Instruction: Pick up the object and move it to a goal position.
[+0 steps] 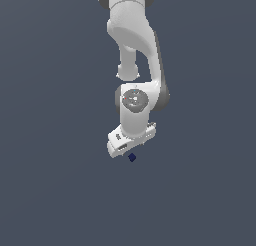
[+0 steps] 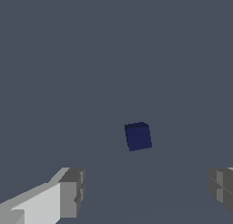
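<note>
Item: one white Panda arm (image 1: 135, 45), shown bent downward over a plain grey-blue surface (image 1: 50, 190) in the exterior view. Item: one gripper (image 2: 145, 193), its grey fingertips (image 2: 73, 191) spread wide apart and nothing held between them. Item: one small dark navy-blue cube (image 2: 138, 136), plain and unmarked, seen resting on the surface just beside and below the gripper body, clear of both fingers and untouched by either.

My white arm (image 1: 135, 55) folds downward, wrist bent, gripper (image 2: 145, 191) tilted low with its fingers (image 2: 73, 191) spread wide, holding nothing.
</note>
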Motion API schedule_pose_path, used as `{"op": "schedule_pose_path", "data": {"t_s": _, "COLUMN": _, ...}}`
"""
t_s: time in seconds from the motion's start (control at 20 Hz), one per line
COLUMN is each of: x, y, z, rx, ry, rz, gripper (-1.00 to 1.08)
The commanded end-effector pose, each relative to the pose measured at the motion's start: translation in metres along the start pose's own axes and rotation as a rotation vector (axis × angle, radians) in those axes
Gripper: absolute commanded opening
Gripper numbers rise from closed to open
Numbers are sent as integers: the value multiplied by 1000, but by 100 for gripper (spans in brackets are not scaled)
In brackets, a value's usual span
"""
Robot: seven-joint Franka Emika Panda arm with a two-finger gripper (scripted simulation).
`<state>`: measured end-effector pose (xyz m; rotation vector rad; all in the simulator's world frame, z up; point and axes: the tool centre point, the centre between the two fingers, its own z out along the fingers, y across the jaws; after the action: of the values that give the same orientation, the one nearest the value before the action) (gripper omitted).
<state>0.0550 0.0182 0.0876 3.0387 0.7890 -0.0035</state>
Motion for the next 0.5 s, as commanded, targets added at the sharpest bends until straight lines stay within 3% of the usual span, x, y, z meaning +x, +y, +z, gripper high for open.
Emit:
{"op": "schedule_pose_path", "data": {"t_s": 0.0, "x": 4, "y": 2, "z": 8, "rx": 0, "ry": 1, "rz": -54, "gripper": 100}}
{"op": "schedule_pose_path", "data": {"t_s": 0.45, "x": 12, "y": 5, "z": 23, "rx": 1, "ry": 3, "rz": -154, "gripper": 100}}
